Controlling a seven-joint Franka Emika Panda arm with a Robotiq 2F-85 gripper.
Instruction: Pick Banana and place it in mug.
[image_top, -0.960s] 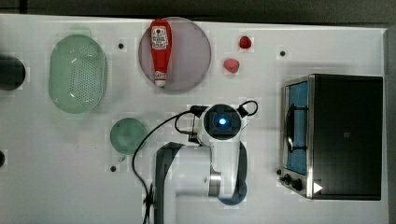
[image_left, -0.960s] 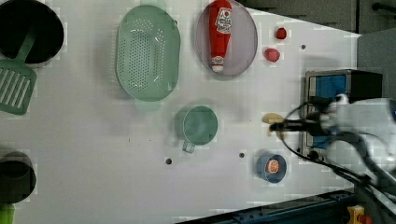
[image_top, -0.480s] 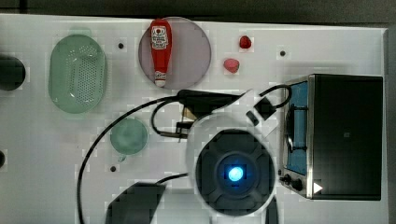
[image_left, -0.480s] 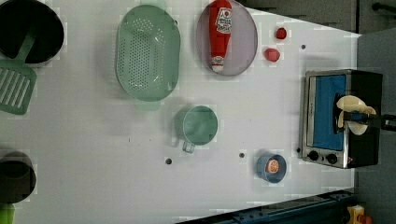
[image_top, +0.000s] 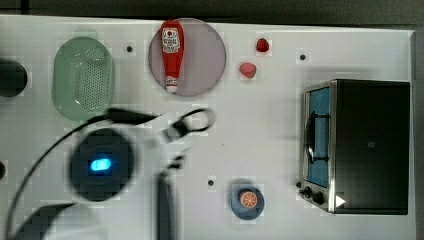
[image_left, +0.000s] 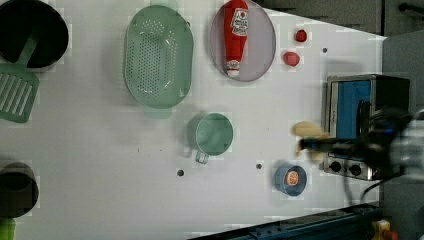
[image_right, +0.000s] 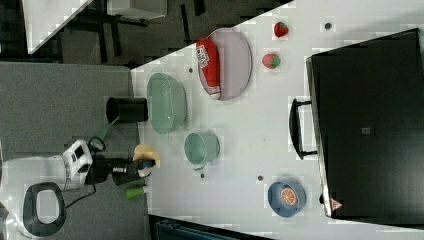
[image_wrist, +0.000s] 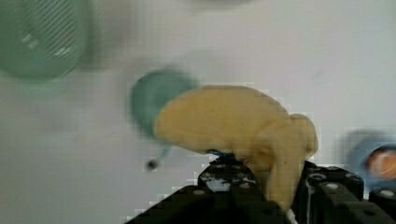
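We have the small pale yellow, lumpy Banana (image_wrist: 233, 126) clamped in the black claw (image_wrist: 261, 186) and carried high above the white worktop (image_left: 100, 165), so the pick is done and the carry is in hand. Next we need to centre it over the small round translucent green mug (image_left: 214, 134), which stands empty near the oval colander, then lower and release.
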